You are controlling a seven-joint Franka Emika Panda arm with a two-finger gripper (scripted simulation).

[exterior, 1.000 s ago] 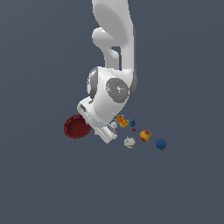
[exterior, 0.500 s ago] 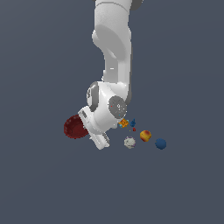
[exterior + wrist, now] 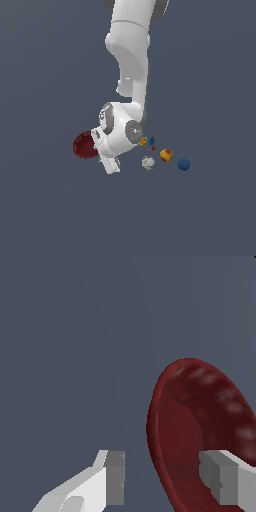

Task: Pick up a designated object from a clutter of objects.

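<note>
At the nine o'clock edge of the clutter, the dark red bowl (image 3: 85, 145) is seen resting on the grey surface (image 3: 45, 200). The hand (image 3: 161, 476) is spread open, one finger inside the rim, one outside. Closing and lifting are judged still undone.

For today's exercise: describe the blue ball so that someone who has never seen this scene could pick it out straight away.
Start at the big white robot arm in the exterior view, then follow the row of small items trailing off to that view's right. The blue ball lies at the far end, just past the red-and-yellow ball. It is the only plain dark blue sphere there.
</note>
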